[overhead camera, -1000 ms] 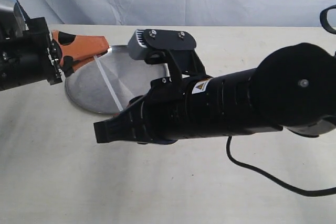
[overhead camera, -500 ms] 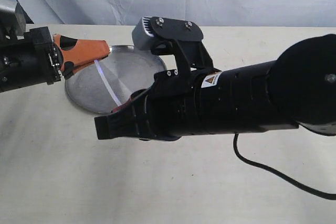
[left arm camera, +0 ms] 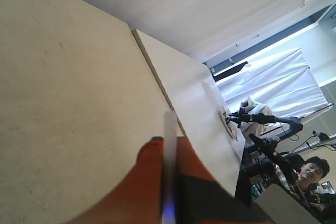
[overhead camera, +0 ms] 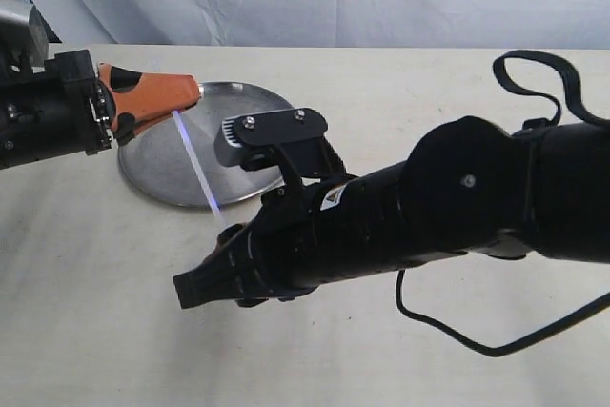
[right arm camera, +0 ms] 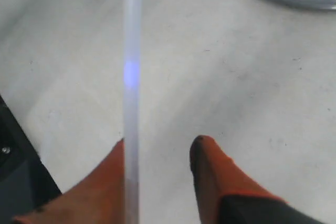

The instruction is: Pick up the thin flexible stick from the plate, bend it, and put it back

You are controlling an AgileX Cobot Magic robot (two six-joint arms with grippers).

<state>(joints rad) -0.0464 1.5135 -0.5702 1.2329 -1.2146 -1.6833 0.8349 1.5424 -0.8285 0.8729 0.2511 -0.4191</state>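
One stick (overhead camera: pixel 196 161) (straight, bluish glint) | left tool (overhead camera: pixel 193 95) clenching it | right tool (right arm camera: pixel 157 146) parted

One plate (overhead camera: pixel 152 169) is being shown in the upper left of the exterior view, and one thin flexible stick (overhead camera: pixel 195 161) is being counted across it. Two grippers are being seen, the left gripper (overhead camera: pixel 186 94) and the right gripper (right arm camera: pixel 160 141), each being shown with two orange fingers. Two black arms are being counted, along with one grey camera housing (overhead camera: pixel 272 132) near the centre, one black cable (overhead camera: pixel 477 335) at the lower right and one table (overhead camera: pixel 95 331). One person (left arm camera: pixel 310 174) is being shown at the lower right of the left wrist view.
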